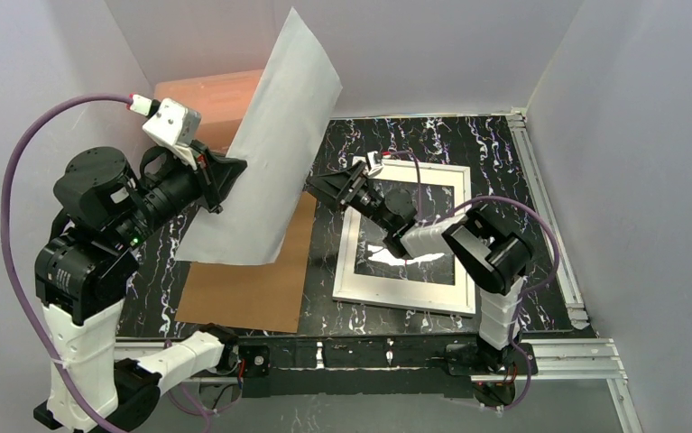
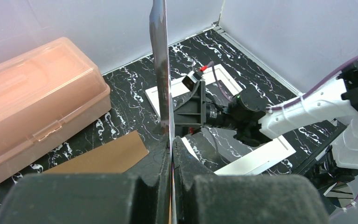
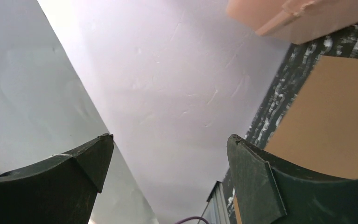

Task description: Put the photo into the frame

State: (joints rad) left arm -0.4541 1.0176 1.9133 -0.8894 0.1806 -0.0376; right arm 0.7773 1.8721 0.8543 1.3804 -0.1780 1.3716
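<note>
My left gripper [image 1: 223,180] is shut on the photo [image 1: 270,153] and holds it upright in the air, its plain white back toward the top camera. In the left wrist view the photo [image 2: 161,60] stands edge-on, pinched between the closed jaws of the left gripper [image 2: 172,147]. The white frame [image 1: 405,298] lies flat on the table at centre right. My right gripper [image 1: 321,188] is open above the frame's left side, close to the photo's right edge. In the right wrist view its fingers [image 3: 170,140] are wide apart, with the photo's pale back [image 3: 18,79] beside the left finger.
A brown cardboard backing board [image 1: 252,289] lies flat left of the frame, under the raised photo. A salmon-pink plastic box [image 1: 207,99] stands at the back left. Grey walls enclose the black marbled table [image 1: 495,144].
</note>
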